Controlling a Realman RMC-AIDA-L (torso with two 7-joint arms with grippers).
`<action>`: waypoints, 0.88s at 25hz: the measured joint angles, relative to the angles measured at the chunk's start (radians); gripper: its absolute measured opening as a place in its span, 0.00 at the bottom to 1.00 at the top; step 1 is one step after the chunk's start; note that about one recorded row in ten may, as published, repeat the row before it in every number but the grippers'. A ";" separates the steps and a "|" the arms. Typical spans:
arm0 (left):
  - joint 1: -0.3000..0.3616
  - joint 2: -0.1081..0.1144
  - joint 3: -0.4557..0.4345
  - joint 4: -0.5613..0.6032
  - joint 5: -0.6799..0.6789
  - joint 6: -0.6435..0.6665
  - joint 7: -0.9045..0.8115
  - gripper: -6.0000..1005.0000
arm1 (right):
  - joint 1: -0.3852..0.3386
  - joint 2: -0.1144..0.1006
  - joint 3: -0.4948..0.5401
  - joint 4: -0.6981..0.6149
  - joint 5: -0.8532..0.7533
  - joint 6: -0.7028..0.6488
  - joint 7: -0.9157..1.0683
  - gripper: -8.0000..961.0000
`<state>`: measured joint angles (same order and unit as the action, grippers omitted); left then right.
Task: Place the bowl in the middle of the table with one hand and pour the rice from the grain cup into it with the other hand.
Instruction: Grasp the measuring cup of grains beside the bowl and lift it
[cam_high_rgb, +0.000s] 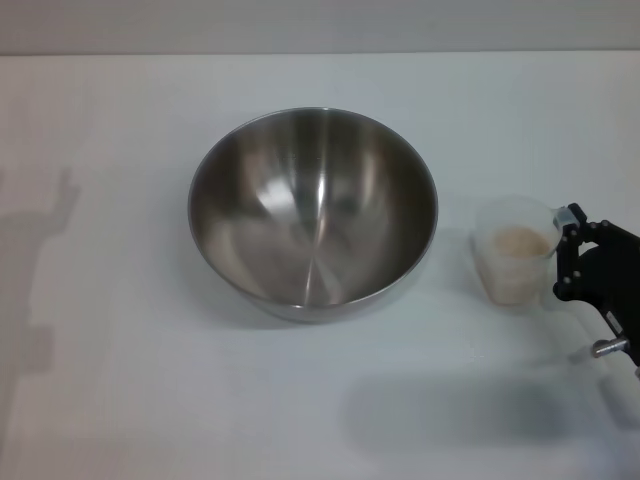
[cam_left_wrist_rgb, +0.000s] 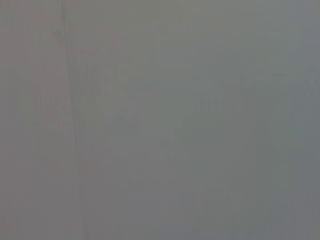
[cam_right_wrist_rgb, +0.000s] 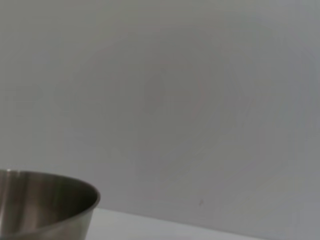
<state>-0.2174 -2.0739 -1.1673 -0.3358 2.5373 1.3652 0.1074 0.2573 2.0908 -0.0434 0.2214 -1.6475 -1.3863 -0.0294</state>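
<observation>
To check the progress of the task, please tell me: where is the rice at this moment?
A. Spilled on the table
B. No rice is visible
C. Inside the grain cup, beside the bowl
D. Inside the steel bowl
C: the rice sits in the grain cup, which stands on the table at the right gripper, while the bowl shows only bare steel inside.

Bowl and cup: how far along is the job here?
Done: the bowl sits mid-table, empty. In hand: the right gripper is at the grain cup, which stands upright beside the bowl with the rice inside. Left: lifting and pouring. The left gripper is out of view.
</observation>
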 joint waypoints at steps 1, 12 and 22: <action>0.000 0.000 0.000 0.000 0.000 0.000 0.000 0.86 | -0.001 0.000 0.003 0.000 0.000 -0.009 0.000 0.03; 0.000 -0.001 0.009 0.009 0.000 0.000 0.000 0.86 | 0.024 -0.005 0.079 -0.027 0.001 -0.235 -0.001 0.03; 0.017 -0.005 0.080 0.060 0.000 -0.007 -0.104 0.86 | 0.195 -0.005 0.113 -0.019 -0.001 -0.298 -0.208 0.03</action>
<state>-0.2005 -2.0788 -1.0870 -0.2762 2.5372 1.3578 0.0032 0.4521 2.0859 0.0694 0.2023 -1.6489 -1.6843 -0.2371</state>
